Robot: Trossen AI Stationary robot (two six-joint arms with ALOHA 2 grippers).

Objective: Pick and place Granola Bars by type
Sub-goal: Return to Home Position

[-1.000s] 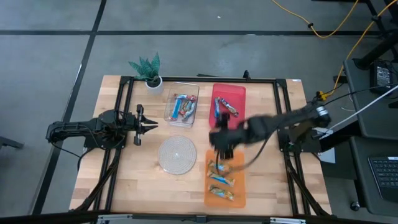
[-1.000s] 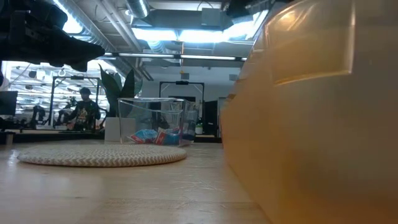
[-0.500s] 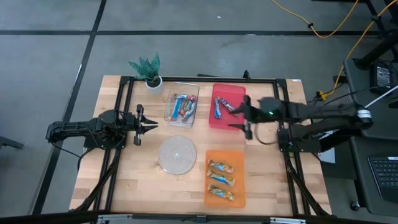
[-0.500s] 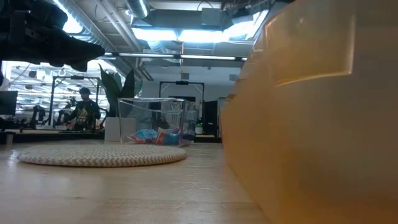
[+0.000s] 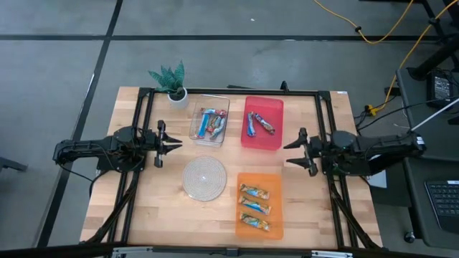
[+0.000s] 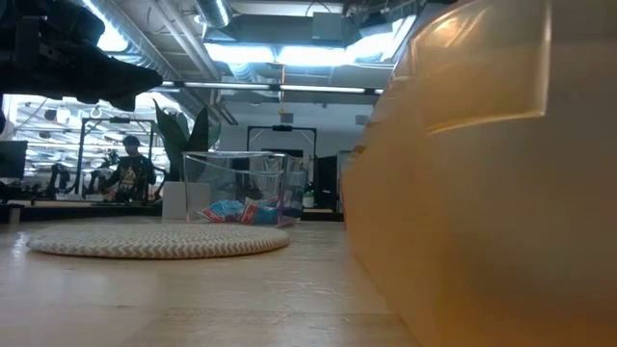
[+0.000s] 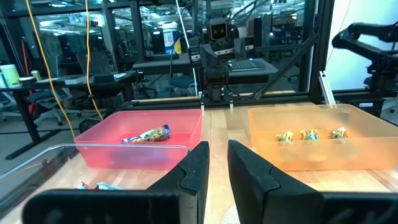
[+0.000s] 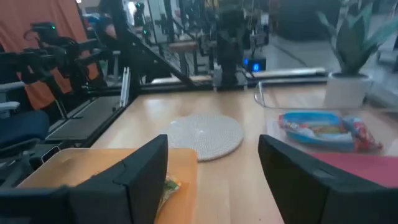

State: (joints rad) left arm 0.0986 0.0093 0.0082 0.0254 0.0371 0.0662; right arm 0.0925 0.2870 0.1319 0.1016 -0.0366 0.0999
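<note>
Nearest the desk's [image 5: 308,215] front edge sits the orange bin [image 5: 259,176], holding three bars [image 5: 256,207] in yellow-tan wrappers, laid one behind the other and apart from each other. In the low view its wall fills the whole right side. Just beside it, toward the left arm, lies a round woven mat [image 5: 204,178].

Farther back, the two arms face each other across the middle of the desk. The left hand [image 5: 178,144] hovers at the left side with its fingers drawn together (only a thin slit shows between them in its wrist view) and grips nothing. The right hand [image 5: 287,154] hovers at the right side, its fingers spread wide apart and empty.

Behind them stand two more bins side by side. The red bin [image 5: 264,141] holds a few bars in darker wrappers, and the clear bin [image 5: 193,132] holds bars in blue and red wrappers.

At the far left corner is a small potted plant [image 5: 172,80]. Beyond the desk, deep in the room, a person [image 6: 130,172] is at a workbench.
</note>
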